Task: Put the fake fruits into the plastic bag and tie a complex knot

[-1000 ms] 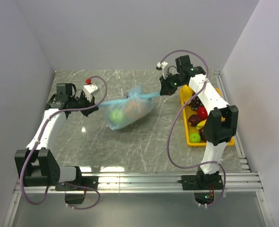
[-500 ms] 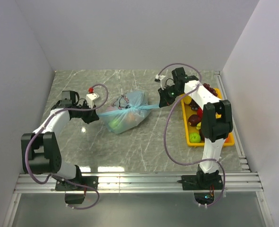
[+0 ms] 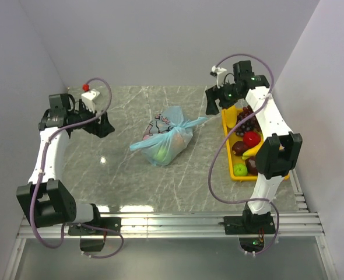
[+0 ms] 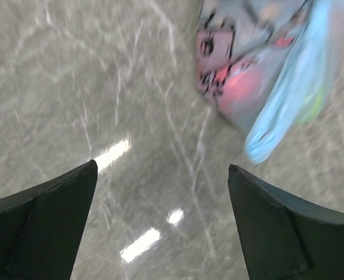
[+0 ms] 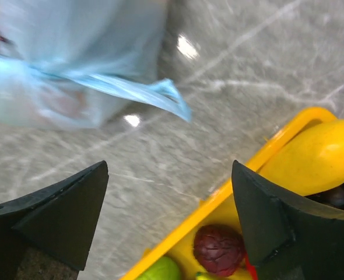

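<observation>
The light-blue plastic bag [image 3: 171,140] lies mid-table with fake fruits inside; a green one [image 3: 160,153] shows through. Its handles are tied in a knot [image 3: 175,124], one tail [image 3: 197,121] pointing right and the other [image 3: 139,144] pointing left. My left gripper [image 3: 102,126] hangs open to the left of the bag, holding nothing. In the left wrist view the left gripper [image 4: 162,167] is wide open over bare table, the bag [image 4: 259,70] ahead. My right gripper [image 3: 211,102] is open near the tray; the right gripper [image 5: 169,165] is empty, and the tail [image 5: 131,87] lies free.
A yellow tray [image 3: 228,165] along the right edge holds several more fruits, including a red one [image 3: 252,138] and a green one [image 3: 240,170]. Its rim [image 5: 236,192] runs under my right gripper. White walls close in on three sides.
Both grippers have opened and let go of the bag's tails. The left arm drew back to the left, the right arm up and back toward the tray. The bag has settled.
</observation>
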Controlling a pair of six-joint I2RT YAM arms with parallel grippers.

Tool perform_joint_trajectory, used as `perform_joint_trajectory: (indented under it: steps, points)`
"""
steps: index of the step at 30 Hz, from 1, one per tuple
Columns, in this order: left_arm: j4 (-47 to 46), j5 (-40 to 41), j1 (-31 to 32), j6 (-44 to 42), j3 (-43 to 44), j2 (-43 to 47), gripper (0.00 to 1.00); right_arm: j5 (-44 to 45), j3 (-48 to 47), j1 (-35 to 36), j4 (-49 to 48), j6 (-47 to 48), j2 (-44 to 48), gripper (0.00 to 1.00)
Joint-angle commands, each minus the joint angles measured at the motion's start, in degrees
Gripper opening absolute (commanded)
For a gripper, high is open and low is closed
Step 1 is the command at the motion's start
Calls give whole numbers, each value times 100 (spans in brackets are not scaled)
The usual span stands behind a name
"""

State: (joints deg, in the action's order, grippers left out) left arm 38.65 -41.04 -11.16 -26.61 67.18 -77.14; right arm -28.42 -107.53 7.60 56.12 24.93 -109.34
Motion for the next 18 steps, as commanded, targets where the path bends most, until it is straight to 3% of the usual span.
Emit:
perform_joint_trajectory:
  steps: [1,4,10,15,18]
  points:
    - [-129,-405,17,954,576,165,99,-593,-427,-65,163,-628,615,94]
    - [-156,-440,26,1762,1129,-72,99,-822,-410,-276,-293,-1322,817,95]
    - [-167,868,228,2887,2246,-827,99,-779,-287,-469,-1120,-2395,923,97]
    - [133,2230,561,3057,2809,-1548,99,-532,729,-435,-2163,-3081,1028,98]
    - [-85,2442,685,3109,2618,-1663,99,-524,1162,-294,-2666,-3126,1081,98]
